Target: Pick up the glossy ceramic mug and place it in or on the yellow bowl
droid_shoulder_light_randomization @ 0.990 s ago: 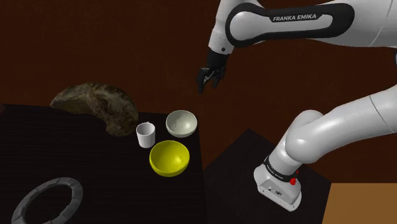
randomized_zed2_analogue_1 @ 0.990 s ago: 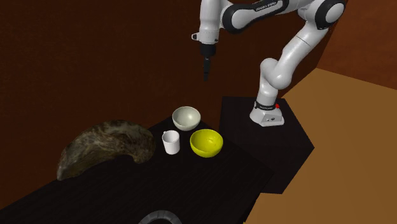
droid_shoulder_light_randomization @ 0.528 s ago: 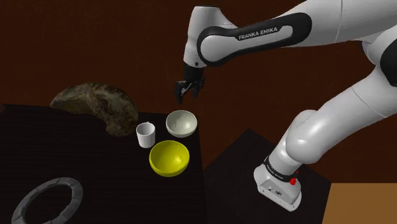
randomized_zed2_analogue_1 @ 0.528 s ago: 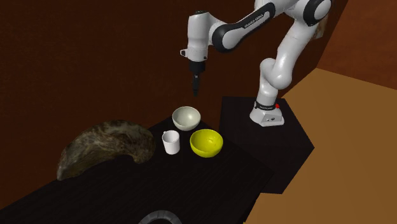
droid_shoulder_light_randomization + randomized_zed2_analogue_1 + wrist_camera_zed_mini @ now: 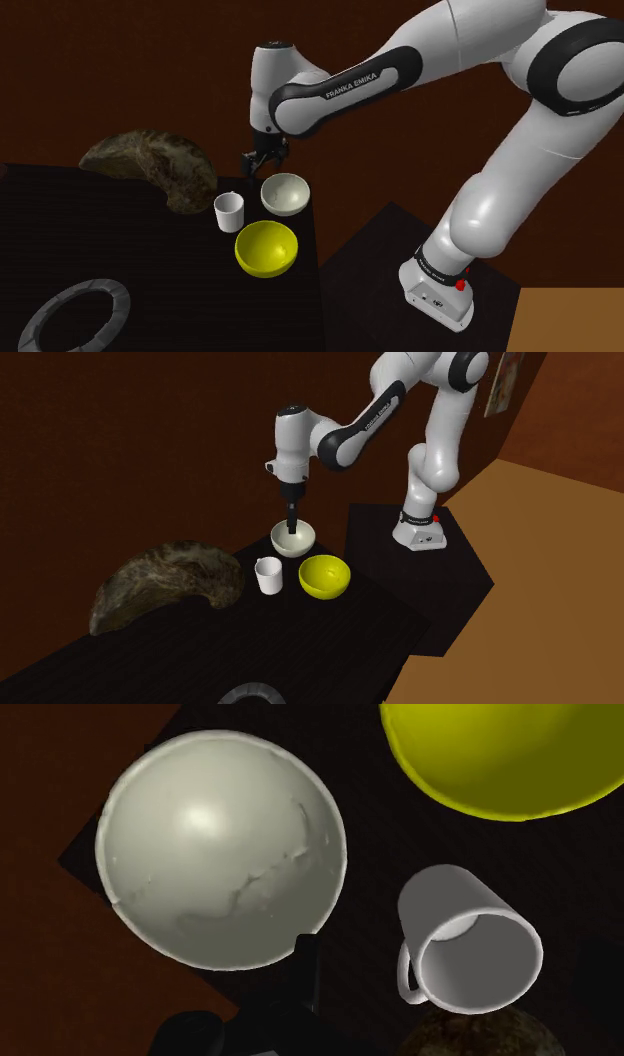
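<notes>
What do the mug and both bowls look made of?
Mug: plain white, smooth, dull; possibly ceramic, unclear.
Pale bowl: grey-white, glossy highlight, crack-like veins; glazed ceramic or stone.
Yellow bowl: uniform yellow, soft sheen; plastic or glaze, cannot tell.

On table (image 5: 150, 275), shoulder view: mug (image 5: 230, 210) left of both bowls, rear bowl (image 5: 284, 193) behind front bowl (image 5: 266, 248), rock (image 5: 150, 165) behind-left of mug.

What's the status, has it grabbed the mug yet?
Gripper low by the pale bowl, holding nothing. White mug upright on the table, untouched, beside the yellow bowl. Pale bowl sits close alongside the mug.
</notes>
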You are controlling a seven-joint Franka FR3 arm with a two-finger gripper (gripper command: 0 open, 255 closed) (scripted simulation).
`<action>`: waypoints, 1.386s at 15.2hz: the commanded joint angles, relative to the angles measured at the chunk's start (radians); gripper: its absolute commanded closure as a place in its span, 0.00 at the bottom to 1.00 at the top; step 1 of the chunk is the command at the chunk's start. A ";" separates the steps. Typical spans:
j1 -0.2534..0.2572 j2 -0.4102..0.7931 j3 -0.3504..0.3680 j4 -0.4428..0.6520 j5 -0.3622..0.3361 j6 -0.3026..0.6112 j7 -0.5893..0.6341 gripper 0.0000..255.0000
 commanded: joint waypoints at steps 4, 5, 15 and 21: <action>0.043 0.203 0.024 0.129 -0.129 0.045 0.122 0.00; 0.055 0.244 0.023 0.158 -0.155 0.049 0.144 0.00; 0.175 0.549 -0.020 0.406 -0.314 0.058 0.267 0.00; 0.183 0.597 -0.036 0.401 -0.337 0.110 0.280 0.00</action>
